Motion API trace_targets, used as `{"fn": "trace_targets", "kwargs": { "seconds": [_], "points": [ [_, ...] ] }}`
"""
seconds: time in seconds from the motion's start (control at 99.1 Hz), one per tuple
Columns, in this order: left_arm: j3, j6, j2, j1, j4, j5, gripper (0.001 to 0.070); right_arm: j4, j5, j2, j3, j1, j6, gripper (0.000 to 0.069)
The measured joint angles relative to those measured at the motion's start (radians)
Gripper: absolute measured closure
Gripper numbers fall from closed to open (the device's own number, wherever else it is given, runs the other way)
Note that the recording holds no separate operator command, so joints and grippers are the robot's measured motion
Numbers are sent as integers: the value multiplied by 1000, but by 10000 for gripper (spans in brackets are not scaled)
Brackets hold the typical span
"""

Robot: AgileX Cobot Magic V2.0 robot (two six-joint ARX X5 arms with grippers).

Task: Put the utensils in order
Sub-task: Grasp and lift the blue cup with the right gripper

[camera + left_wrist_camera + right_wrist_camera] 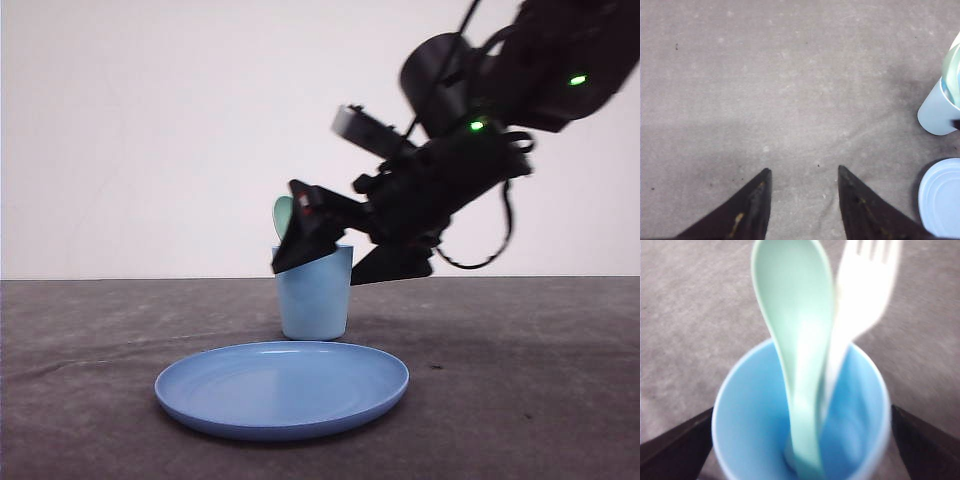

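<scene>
While my right claw (335,245) hangs spread around the rim of the cup (315,300), pinching nothing, with the spoon (795,355) and fork (860,300) standing inside, any sideways pull could clip the rim and topple everything onto the counter (520,380).
</scene>
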Motion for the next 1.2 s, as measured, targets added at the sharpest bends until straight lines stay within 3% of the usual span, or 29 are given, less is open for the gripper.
{"fn": "trace_targets", "kwargs": {
  "seconds": [0.161,0.363,0.555,0.635,0.908,1.2],
  "points": [
    [0,0,0,0,0,0,468,-91,7,50,101,14,-31,10],
    [0,0,0,0,0,0,468,-115,47,53,111,15,-56,18],
    [0,0,0,0,0,0,468,-129,52,53,111,16,-74,188],
    [0,0,0,0,0,0,468,-128,56,53,111,20,-80,229],
    [0,5,0,0,0,0,468,-198,54,9,112,31,-80,231],
    [0,7,0,0,0,0,468,-399,56,-262,112,48,-80,231]
  ]
}}
